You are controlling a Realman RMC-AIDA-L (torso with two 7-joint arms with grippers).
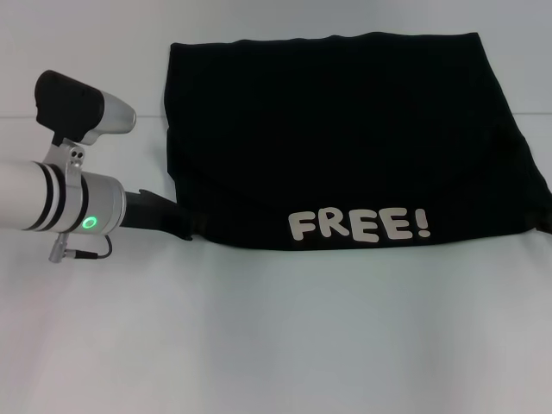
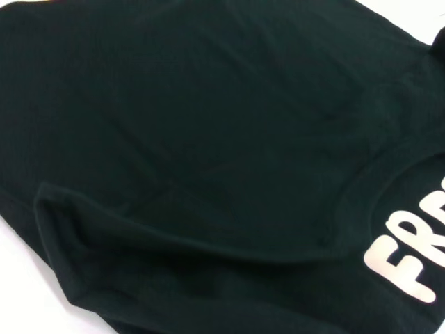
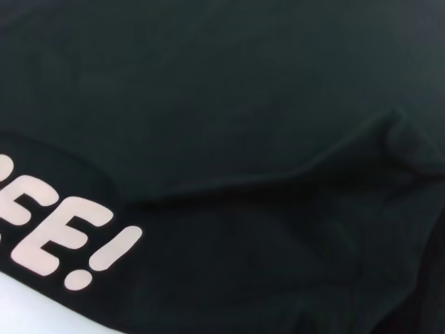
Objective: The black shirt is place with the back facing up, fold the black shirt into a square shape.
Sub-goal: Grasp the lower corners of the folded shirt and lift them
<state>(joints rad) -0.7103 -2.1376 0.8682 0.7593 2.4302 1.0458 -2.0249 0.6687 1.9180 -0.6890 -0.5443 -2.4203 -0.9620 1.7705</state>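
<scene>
The black shirt point(image 1: 345, 138) lies on the white table as a wide folded rectangle. The pale lettering "FREE!" point(image 1: 358, 225) faces up along its near edge. My left gripper point(image 1: 177, 222) reaches in from the left, low at the shirt's near left corner, dark against the dark cloth. The left wrist view shows the shirt point(image 2: 208, 139) close up, with a raised fold point(image 2: 62, 229) and part of the lettering point(image 2: 410, 257). The right wrist view shows the shirt point(image 3: 243, 104) with the end of the lettering point(image 3: 62, 243) and a crease point(image 3: 389, 139). My right gripper just shows at the head view's right edge.
The white table point(image 1: 276, 336) stretches in front of the shirt and to its left. My left arm's silver wrist point(image 1: 78, 207) with a green light hangs over the table's left side. The shirt's right edge point(image 1: 543, 198) reaches the head view's border.
</scene>
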